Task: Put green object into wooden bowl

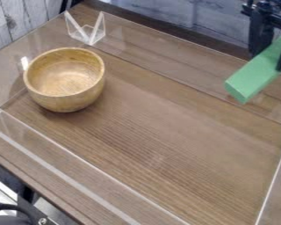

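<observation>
The green object (251,77), a bright green rectangular block, hangs tilted above the right side of the wooden tabletop. My dark gripper (270,37) comes in from the top right corner and is shut on the block's upper end; most of the gripper is cut off by the frame edge. The wooden bowl (63,97), round and light tan, stands at the left of the table with its hollow bare. A wide stretch of tabletop lies between the block and the bowl.
The brown wooden table (154,141) is fenced by low clear plastic walls along its edges (61,171). A small clear plastic bracket (87,29) stands at the back left behind the bowl. Dark equipment shows below the front edge.
</observation>
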`<state>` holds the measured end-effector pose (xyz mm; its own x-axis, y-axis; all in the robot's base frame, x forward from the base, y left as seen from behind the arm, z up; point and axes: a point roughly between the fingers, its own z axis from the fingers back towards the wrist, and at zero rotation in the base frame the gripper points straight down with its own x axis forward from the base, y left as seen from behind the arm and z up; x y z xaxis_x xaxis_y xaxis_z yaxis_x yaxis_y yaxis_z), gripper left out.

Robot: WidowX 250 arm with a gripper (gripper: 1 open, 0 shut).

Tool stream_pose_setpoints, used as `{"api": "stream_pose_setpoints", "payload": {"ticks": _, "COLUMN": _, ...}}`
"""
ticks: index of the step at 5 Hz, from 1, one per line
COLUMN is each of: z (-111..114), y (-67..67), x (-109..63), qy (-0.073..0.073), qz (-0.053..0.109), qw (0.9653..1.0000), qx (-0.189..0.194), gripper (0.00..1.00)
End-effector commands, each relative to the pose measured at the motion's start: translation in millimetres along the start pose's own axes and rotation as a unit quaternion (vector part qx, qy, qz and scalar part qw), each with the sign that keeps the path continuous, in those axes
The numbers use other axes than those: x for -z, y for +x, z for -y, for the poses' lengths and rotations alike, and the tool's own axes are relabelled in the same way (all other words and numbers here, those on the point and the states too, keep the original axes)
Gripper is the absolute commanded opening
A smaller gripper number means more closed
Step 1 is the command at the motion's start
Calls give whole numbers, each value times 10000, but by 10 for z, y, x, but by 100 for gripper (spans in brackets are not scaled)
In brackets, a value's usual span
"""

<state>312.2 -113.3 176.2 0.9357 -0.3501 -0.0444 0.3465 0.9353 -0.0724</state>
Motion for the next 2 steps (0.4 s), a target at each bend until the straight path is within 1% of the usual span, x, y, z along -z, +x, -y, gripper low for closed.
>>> {"api": "stream_pose_setpoints", "payload": {"ticks": 1, "z": 38, "y": -104, "x": -278, "qy": 40, "qz": 394, "qw": 9992, "qx": -84, "gripper": 0}}
{"api": "stream_pose_setpoints", "payload": {"ticks": 2, "z": -64, "y": -170, "x": -391, "qy": 44, "qz": 403, "qw": 9990, "qx": -201, "gripper": 0}}
